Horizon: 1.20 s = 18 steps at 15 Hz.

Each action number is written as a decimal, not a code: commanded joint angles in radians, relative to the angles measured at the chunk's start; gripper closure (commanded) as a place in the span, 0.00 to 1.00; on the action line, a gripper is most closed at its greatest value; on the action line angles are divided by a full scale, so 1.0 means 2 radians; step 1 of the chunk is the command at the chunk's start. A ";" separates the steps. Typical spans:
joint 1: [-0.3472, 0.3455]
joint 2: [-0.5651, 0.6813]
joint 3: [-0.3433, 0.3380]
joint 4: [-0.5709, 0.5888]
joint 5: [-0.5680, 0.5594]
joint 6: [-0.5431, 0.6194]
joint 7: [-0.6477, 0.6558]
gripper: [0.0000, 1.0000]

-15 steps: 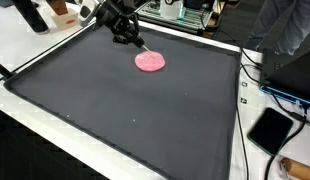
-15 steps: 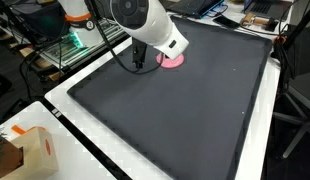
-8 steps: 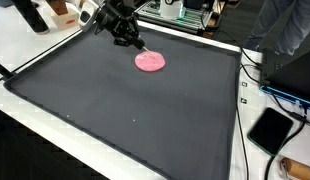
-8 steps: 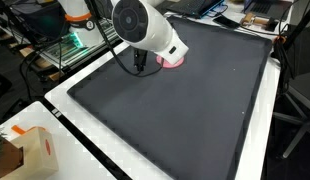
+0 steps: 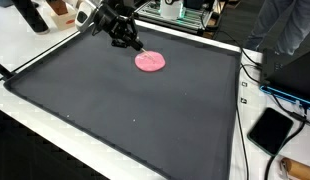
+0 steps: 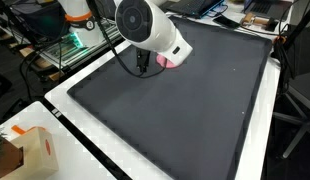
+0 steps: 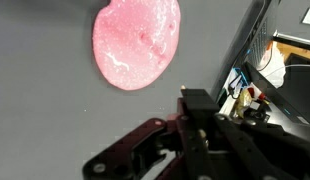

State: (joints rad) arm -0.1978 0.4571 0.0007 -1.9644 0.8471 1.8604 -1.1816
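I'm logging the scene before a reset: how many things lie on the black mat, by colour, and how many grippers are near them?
Pink blob on the black mat: 1
Black gripper just beside the blob: 1
Total: 2

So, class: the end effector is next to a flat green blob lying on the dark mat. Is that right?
Not quite. The blob is pink, not green, as the wrist view shows clearly. The rest holds: it lies flat on the dark mat, with the end effector next to it.
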 commanded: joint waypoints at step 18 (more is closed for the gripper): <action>0.078 -0.017 0.021 0.045 -0.169 0.101 0.123 0.97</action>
State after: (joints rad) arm -0.0585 0.4514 0.0223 -1.8578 0.5913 2.0377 -0.9953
